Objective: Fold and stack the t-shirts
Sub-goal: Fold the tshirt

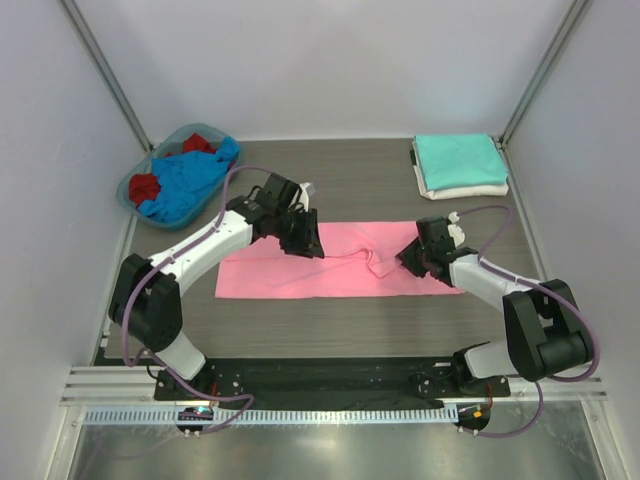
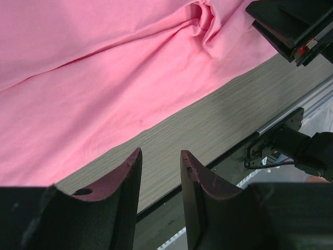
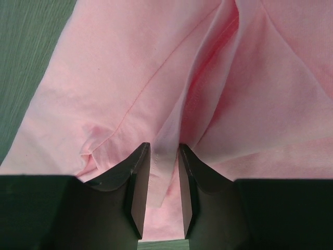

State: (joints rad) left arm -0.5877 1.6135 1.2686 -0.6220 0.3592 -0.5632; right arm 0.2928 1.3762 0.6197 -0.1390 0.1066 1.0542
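The bright pink t-shirt [image 1: 320,272] lies as a long flat strip across the middle of the table, with a bunched wrinkle near its right end. My left gripper [image 1: 305,240] hovers over its upper left part; in the left wrist view [image 2: 160,153] it is open and empty, with the pink cloth [image 2: 104,78] beyond. My right gripper [image 1: 408,257] is low over the right end. In the right wrist view [image 3: 164,148] its jaws stand apart, straddling a raised hem fold of the pink cloth [image 3: 130,78]. A folded teal shirt [image 1: 458,158] lies on a folded white shirt [image 1: 468,189] at the back right.
A blue-rimmed basket [image 1: 128,192] at the back left holds a crumpled blue shirt [image 1: 190,175] and a red shirt [image 1: 145,186]. Metal frame posts rise at both back corners. The black base rail [image 1: 320,380] runs along the near edge.
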